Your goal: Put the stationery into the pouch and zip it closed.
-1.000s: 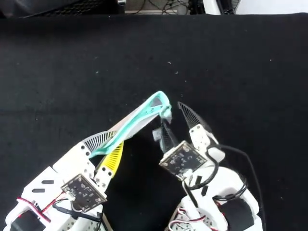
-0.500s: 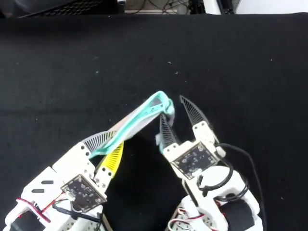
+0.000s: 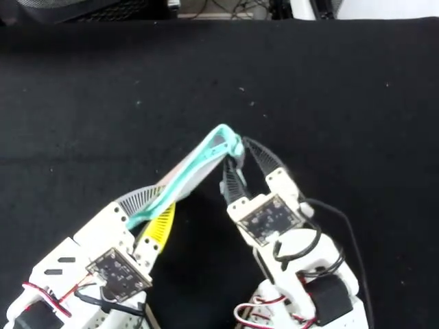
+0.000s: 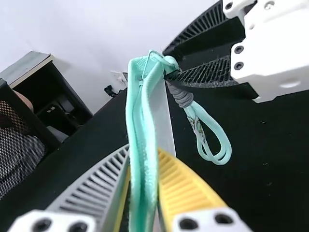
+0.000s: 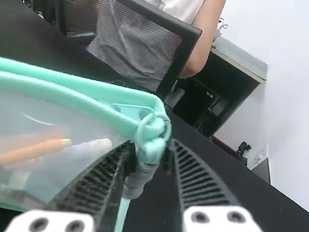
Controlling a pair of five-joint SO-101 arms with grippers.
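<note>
Pouch [image 3: 192, 168], clear with a mint-green zip edge, is held on edge between the two arms over the black surface [image 3: 103, 96] in the high view. The left gripper [image 3: 152, 211] is pinching the pouch's near end between a grey finger and a yellow one, and the pouch hides much of both. At the far end, the right gripper [image 3: 235, 153] has its black fingers drawn in around the zip pull cord [image 3: 238, 145], covering most of it. Cables [image 3: 226, 8] lie beyond the surface's far edge.

In the left wrist view, the pouch [image 4: 143, 111] rises edge-on out of the left gripper [image 4: 145, 152], whose grey and yellow fingers press on its two faces. The zip pull cord [image 4: 189, 110] hangs from the top corner as a green loop below a grey wrap. The right gripper [image 4: 169, 64] comes in from the side, with one black finger lying against the top of the cord and blocking the sight of what is behind it. A white wall [image 4: 72, 29] and a dark cabinet [image 4: 43, 96] stand behind.

In the right wrist view, the right gripper [image 5: 150, 145] has its fingers closed on the knotted zip pull cord [image 5: 152, 126], just below the pouch's corner. Through the pouch [image 5: 58, 121] wall an orange pen [image 5: 34, 151] shows inside. A mesh chair [image 5: 130, 43] stands past the surface.
</note>
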